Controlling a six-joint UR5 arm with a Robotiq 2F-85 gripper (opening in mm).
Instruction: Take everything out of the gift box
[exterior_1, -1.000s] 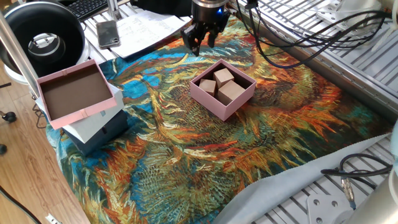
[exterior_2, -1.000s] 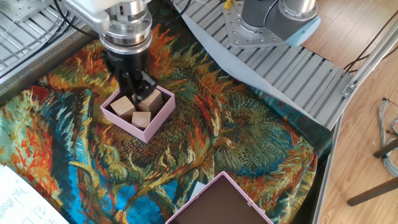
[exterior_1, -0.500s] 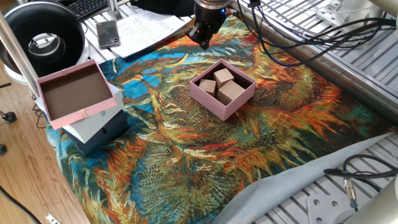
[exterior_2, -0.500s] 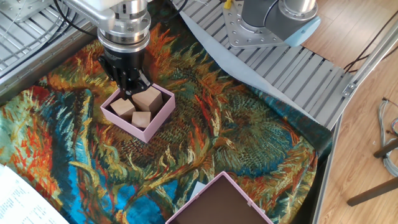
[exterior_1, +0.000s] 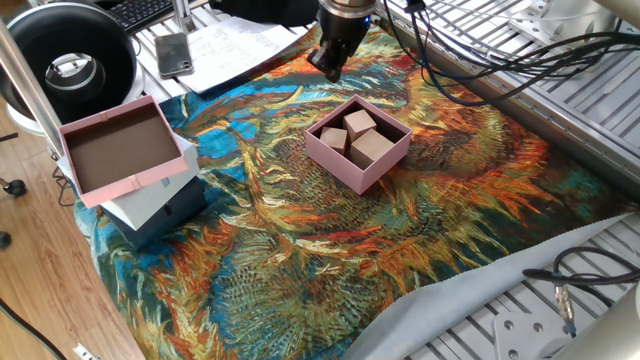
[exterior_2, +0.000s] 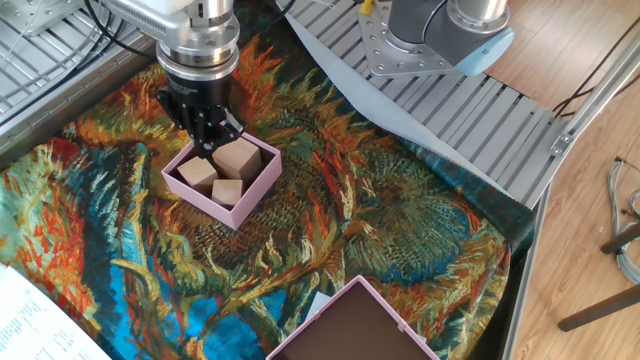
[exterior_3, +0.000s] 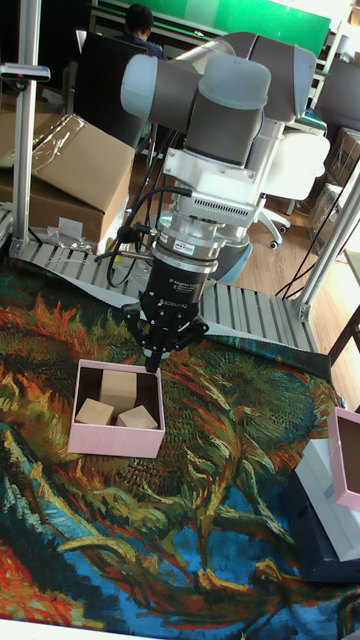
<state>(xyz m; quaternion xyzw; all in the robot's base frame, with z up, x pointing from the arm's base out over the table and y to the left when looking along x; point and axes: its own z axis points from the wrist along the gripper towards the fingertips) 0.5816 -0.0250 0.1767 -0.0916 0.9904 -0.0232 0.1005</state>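
The gripper (exterior_3: 152, 364) hangs well above the far rim of the gift box (exterior_3: 113, 440), its fingers (exterior_2: 205, 140) drawn close together with nothing between them, tips pointing down at the box's back edge. Well below and in front of the fingertips, inside the box, sit the three wooden blocks (exterior_1: 357, 138): the largest block (exterior_2: 237, 157) lies nearest the tips, a mid-sized block (exterior_2: 197, 172) sits beside it, and the smallest block (exterior_2: 228, 191) rests farthest from the gripper against the opposite wall. All three are still within the pink walls. The box stands on the patterned cloth (exterior_1: 300, 250) that spreads beneath the gripper. Well apart from the gripper, off to one side, a larger pink-rimmed tray (exterior_1: 120, 150) rests on top of a white and dark blue box (exterior_1: 160, 210).
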